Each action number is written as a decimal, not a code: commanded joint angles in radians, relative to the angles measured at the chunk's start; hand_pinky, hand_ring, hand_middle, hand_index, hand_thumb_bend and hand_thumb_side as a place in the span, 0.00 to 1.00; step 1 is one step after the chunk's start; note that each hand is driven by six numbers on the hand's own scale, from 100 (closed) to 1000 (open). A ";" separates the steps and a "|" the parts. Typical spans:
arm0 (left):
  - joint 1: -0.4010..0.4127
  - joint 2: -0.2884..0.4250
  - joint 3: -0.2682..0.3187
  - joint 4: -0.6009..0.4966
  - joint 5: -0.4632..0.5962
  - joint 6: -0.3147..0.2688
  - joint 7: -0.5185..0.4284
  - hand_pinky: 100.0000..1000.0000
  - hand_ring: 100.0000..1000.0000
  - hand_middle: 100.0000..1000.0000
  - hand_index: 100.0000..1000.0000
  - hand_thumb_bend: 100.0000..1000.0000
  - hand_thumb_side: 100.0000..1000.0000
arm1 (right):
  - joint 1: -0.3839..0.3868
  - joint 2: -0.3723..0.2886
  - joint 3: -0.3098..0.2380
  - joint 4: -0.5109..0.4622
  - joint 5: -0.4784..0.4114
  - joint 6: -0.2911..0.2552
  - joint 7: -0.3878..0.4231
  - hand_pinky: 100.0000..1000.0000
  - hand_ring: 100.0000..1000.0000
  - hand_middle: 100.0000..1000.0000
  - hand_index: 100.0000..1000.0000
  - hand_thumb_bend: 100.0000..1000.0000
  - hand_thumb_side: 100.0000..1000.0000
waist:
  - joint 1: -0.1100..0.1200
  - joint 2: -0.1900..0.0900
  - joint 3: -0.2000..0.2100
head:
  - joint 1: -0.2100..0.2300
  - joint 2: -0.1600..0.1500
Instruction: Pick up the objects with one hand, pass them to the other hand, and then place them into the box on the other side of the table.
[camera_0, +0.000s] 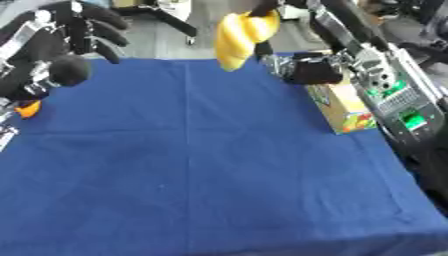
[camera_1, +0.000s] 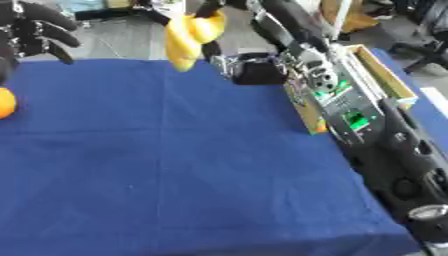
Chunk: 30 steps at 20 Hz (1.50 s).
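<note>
Two hands at work: the right hand (camera_0: 262, 11) grips a croissant (camera_0: 241, 37) aloft beside the box (camera_1: 385, 75); left hand (camera_0: 83, 30) waits, fingers relaxed. Next, centre it over the box before releasing.

We see the right hand (camera_0: 262, 11) only in part: the top edge cuts it off where it meets the croissant (camera_0: 238, 36), so we cannot tell how its fingers sit. Our right arm hides most of the box (camera_1: 383, 75). The orange fruit (camera_1: 4, 102) is clipped by the left edge, and the left hand (camera_1: 35, 30) is blurred
</note>
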 joint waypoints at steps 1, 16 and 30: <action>0.020 0.027 0.031 -0.007 -0.014 -0.006 0.028 0.54 0.59 0.61 0.68 1.00 0.59 | -0.020 -0.045 -0.083 0.117 0.089 0.045 -0.055 0.79 0.76 0.74 0.39 0.02 0.00 | 0.009 -0.005 -0.001 | -0.007 0.001; 0.140 -0.038 0.058 0.077 0.003 -0.066 0.104 0.52 0.57 0.58 0.67 1.00 0.61 | -0.160 0.005 -0.382 0.989 0.313 0.296 -0.428 0.81 0.84 0.78 0.67 0.00 0.07 | 0.018 -0.007 0.018 | -0.036 0.001; 0.153 -0.037 0.074 0.099 -0.007 -0.079 0.107 0.52 0.57 0.57 0.66 1.00 0.60 | -0.101 -0.041 -0.400 1.018 0.285 0.263 -0.543 0.84 0.88 0.87 0.98 0.27 0.38 | 0.014 -0.007 0.030 | -0.022 0.001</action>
